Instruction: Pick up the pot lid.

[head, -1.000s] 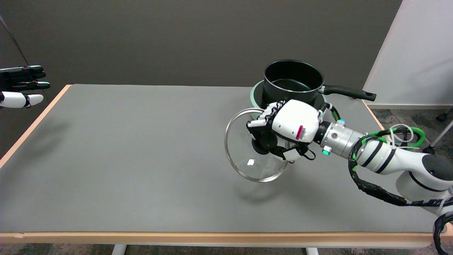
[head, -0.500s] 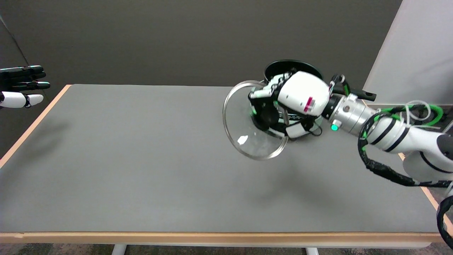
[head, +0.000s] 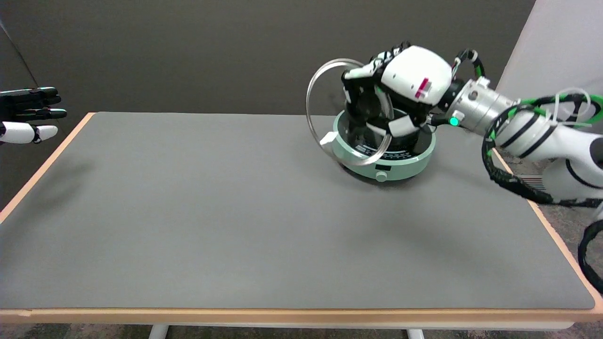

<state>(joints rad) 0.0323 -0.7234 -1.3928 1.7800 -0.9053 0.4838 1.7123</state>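
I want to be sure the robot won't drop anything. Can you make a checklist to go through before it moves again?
1. Right robot hand grips the glass pot lid by its knob: ok.
2. Lid clear of the table: ok, it hangs in the air, tilted nearly on edge.
3. Lid clear of the green cooktop: cannot tell, its lower rim overlaps the burner in this view.
4. Pot sitting steady on the cooktop: cannot tell, the hand hides it.
5. Firmness of the hold: cannot tell, fingers cover the knob.

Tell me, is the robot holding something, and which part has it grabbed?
Yes. The right hand holds the glass pot lid by the black knob in its middle, tipped up on edge in the air.
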